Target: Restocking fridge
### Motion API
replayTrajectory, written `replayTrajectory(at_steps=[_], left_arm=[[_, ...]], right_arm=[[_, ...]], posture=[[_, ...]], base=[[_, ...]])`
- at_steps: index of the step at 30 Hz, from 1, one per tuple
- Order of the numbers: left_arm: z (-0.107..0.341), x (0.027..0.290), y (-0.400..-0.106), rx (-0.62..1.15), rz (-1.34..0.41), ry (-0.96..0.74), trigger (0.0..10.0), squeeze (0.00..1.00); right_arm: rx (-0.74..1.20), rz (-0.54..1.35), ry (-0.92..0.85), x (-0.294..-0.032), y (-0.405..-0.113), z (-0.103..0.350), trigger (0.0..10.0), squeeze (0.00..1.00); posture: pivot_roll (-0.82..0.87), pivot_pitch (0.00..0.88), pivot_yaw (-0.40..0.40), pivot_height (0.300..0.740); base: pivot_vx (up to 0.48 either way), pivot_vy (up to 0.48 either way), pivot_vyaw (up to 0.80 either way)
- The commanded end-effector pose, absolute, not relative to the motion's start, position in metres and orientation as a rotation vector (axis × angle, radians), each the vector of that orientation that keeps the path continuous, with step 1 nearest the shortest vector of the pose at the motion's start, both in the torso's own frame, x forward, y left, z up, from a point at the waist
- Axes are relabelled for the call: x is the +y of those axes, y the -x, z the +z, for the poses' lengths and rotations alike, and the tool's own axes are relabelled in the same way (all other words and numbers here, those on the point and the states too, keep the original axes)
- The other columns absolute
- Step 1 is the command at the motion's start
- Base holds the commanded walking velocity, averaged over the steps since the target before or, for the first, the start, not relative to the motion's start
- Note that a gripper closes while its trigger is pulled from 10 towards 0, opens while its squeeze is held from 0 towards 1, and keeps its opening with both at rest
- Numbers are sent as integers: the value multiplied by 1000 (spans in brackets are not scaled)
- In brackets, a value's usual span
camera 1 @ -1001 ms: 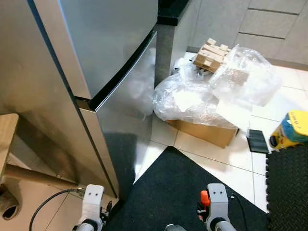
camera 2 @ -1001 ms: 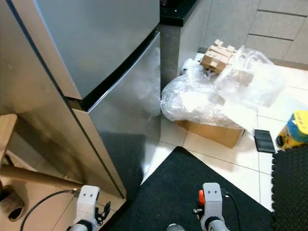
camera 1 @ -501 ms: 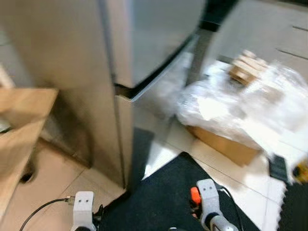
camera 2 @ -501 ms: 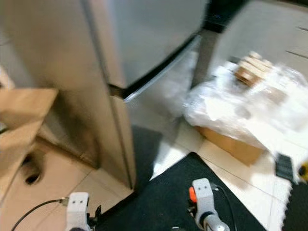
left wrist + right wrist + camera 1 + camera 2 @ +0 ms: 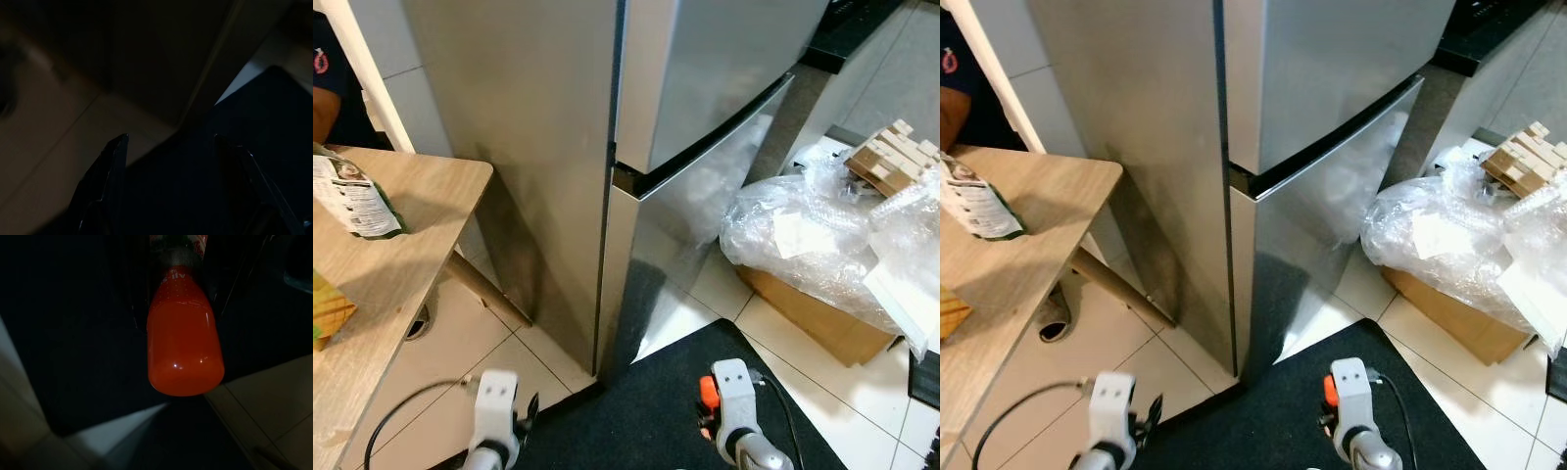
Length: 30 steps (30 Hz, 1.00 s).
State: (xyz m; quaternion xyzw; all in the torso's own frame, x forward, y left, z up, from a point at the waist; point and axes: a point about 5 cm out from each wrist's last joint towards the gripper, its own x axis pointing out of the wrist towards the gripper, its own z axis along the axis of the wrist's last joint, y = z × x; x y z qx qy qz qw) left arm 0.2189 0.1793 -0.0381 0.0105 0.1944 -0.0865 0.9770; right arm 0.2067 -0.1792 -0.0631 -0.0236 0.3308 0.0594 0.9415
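The stainless steel fridge [image 5: 705, 88] stands ahead with both its upper door and lower door [image 5: 695, 225] closed. My right gripper [image 5: 181, 293] hangs low over the black mat, shut on a bottle of orange liquid [image 5: 185, 342]; the bottle's orange also peeks out beside the right wrist [image 5: 707, 394]. My left gripper [image 5: 169, 139] hangs open with nothing between its fingers, above the floor near the fridge's front corner. A wooden table [image 5: 401, 255] on my left carries a printed packet [image 5: 352, 196].
A person [image 5: 328, 88] is at the far left behind the table. Crumpled plastic bags [image 5: 813, 235] lie over a cardboard box [image 5: 822, 328] to the right of the fridge, with wooden blocks [image 5: 891, 157] behind. A black mat [image 5: 656, 411] lies underfoot. A slipper [image 5: 1056, 315] sits under the table.
The camera has swung to the left: the fridge and bags shifted right, and the table, packet and person came into view. Both arms have swung with it.
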Motion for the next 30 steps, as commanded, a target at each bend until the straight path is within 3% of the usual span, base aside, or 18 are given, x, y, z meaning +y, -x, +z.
replayTrajectory(at_steps=[1,7,11,22,30], left_arm=[[-42,185,-214,431,-205,-44,10000,0],[-35,187,-228,426,-218,-49,10000,0],[-42,188,-222,472,-185,-13,10000,0],[-51,181,-209,492,-133,28,10000,0],[-48,185,-211,476,-110,30,10000,0]], right_arm=[[688,96,38,-182,-199,-67,10000,0],[677,10,-1,-195,-192,-68,10000,0],[682,-11,2,-197,-189,-69,10000,0],[670,51,36,-197,-193,-66,10000,0],[668,67,49,-196,-201,-63,10000,0]], posture=[[-115,100,10,740],[-161,83,48,740],[-187,88,76,740],[-169,78,28,740],[-152,76,10,740]], base=[[0,0,0],[0,0,0],[0,0,0],[0,0,0],[0,0,-800]])
